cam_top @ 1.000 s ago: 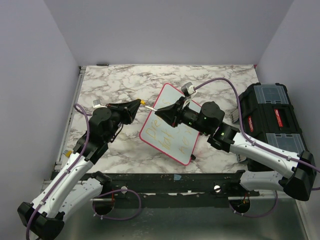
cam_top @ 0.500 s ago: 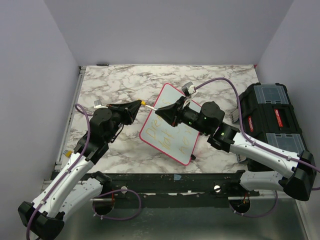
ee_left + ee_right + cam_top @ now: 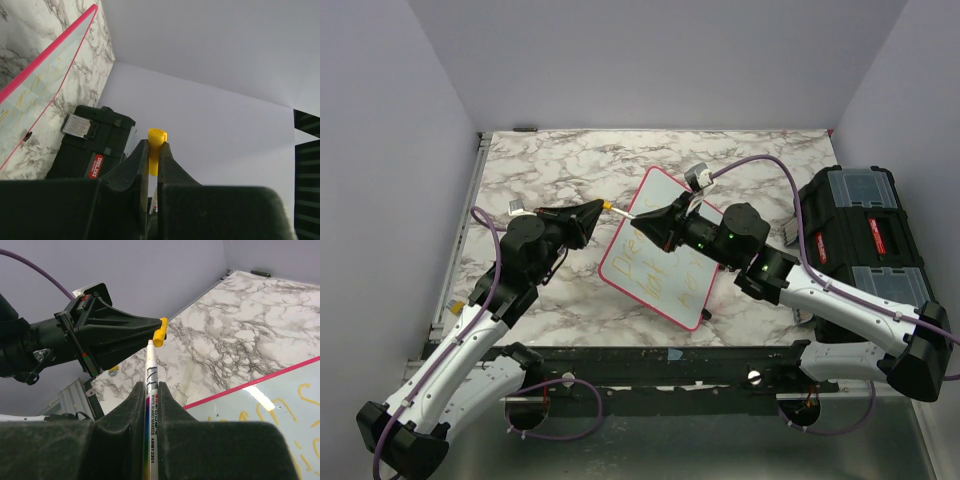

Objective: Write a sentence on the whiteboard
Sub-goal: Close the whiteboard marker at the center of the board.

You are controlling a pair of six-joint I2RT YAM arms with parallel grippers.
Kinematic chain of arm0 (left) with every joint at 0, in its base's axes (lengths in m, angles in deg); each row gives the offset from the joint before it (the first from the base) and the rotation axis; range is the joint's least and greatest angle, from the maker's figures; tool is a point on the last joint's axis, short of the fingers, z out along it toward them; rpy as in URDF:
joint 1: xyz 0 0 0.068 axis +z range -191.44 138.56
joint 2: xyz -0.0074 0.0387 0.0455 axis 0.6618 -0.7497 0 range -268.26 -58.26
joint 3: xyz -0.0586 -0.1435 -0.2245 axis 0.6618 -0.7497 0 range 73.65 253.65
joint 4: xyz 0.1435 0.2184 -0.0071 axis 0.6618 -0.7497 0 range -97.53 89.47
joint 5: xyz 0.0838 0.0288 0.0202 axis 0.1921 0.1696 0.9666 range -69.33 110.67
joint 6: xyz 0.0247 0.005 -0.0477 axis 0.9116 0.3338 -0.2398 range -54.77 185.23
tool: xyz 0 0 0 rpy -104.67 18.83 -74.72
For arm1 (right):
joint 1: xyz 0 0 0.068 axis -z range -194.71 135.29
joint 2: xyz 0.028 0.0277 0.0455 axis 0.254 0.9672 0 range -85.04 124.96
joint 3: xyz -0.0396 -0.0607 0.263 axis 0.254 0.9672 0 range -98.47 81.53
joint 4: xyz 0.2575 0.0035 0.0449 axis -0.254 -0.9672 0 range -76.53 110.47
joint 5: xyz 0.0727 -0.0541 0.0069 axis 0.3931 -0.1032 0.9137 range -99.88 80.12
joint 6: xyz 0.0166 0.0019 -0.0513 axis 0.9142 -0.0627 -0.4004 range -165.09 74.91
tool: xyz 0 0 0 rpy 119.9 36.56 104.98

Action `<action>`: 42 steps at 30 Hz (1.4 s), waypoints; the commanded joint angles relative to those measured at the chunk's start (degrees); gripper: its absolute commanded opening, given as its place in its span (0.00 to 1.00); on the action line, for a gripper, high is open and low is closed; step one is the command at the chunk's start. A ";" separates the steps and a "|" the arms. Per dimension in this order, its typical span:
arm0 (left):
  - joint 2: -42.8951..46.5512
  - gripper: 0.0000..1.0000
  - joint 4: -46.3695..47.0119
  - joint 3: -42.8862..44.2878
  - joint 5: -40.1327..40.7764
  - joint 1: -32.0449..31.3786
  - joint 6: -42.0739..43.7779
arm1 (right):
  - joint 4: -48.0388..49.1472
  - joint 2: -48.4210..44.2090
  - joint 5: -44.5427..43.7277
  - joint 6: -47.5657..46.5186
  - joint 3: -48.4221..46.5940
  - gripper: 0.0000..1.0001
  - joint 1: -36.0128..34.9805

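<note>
The whiteboard (image 3: 656, 196) lies tilted on the marble table, and the sentence (image 3: 658, 276) runs over it in faint yellow lines. My right gripper (image 3: 638, 222) is shut on a white whiteboard marker (image 3: 151, 385), whose tip points left toward a yellow cap (image 3: 608, 207). That cap (image 3: 157, 149) sits pinched in my shut left gripper (image 3: 599, 208). In the right wrist view the marker's tip almost meets the cap (image 3: 160, 333), just below its mouth. Both grippers hover above the board's far left edge. The yellow lettering (image 3: 306, 391) and the pink rim also show under the right gripper (image 3: 151, 388).
A black toolbox (image 3: 860, 235) stands at the table's right edge, beside the right arm. A small grey-white camera sits on the right wrist. Purple cables loop from both arms. Purple walls close in the table on three sides.
</note>
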 commanded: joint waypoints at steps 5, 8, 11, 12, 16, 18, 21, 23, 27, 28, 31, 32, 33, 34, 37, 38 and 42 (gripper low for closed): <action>-0.07 0.00 1.34 -0.50 -1.62 -0.19 -0.39 | 1.37 0.96 -1.38 0.24 -0.98 0.01 -0.25; -0.05 0.00 1.42 -0.42 -1.62 -0.19 -0.46 | 1.43 1.05 -1.47 0.19 -0.90 0.01 -0.25; 0.07 0.00 1.37 -0.50 -1.62 -0.16 -0.48 | 1.33 1.05 -1.67 0.18 -0.87 0.01 -0.22; 0.13 0.00 1.43 -0.51 -1.62 -0.19 -0.48 | 1.34 1.05 -1.71 0.18 -0.81 0.01 -0.25; 0.31 0.00 1.51 -0.59 -1.62 -0.15 -0.48 | 1.33 1.14 -1.92 0.16 -0.84 0.01 -0.22; 0.34 0.00 1.49 -0.68 -1.64 -0.19 -0.57 | 1.28 1.20 -1.93 0.12 -0.81 0.01 -0.22; 0.61 0.00 1.48 -0.76 -1.63 -0.21 -0.61 | 1.27 1.23 -2.23 0.15 -0.70 0.01 -0.28; 0.71 0.00 1.52 -0.77 -1.69 -0.19 -0.57 | 1.15 1.23 -2.25 0.08 -0.63 0.01 -0.26; 0.70 0.00 1.61 -0.94 -1.97 -0.19 -0.61 | 1.06 1.25 -2.28 -0.05 -0.82 0.01 -0.29; 0.71 0.00 1.69 -0.93 -2.06 -0.19 -0.65 | 1.06 1.32 -2.27 -0.10 -0.86 0.01 -0.29; 0.40 0.00 2.09 -0.95 -2.65 -0.21 -0.83 | 1.02 1.64 -2.28 -0.22 -1.11 0.01 -0.24; 0.31 0.00 2.12 -0.94 -2.80 -0.19 -0.84 | 1.02 1.74 -2.28 -0.26 -1.25 0.01 -0.29; 0.16 0.00 2.22 -0.94 -2.93 -0.19 -0.84 | 0.96 1.90 -2.25 -0.26 -1.35 0.01 -0.22; 0.26 0.00 2.29 -0.86 -3.03 -0.19 -0.83 | 0.98 2.00 -2.22 -0.30 -1.41 0.01 -0.24; 0.22 0.00 2.49 -0.87 -3.12 -0.20 -0.74 | 0.93 2.19 -2.28 -0.37 -1.50 0.01 -0.21; 0.17 0.00 2.49 -0.94 -3.07 -0.20 -0.74 | 0.94 2.16 -2.27 -0.38 -1.52 0.01 -0.23; 0.22 0.00 2.66 -1.03 -3.11 -0.19 -0.65 | 0.66 2.55 -2.24 -0.54 -1.96 0.01 -0.30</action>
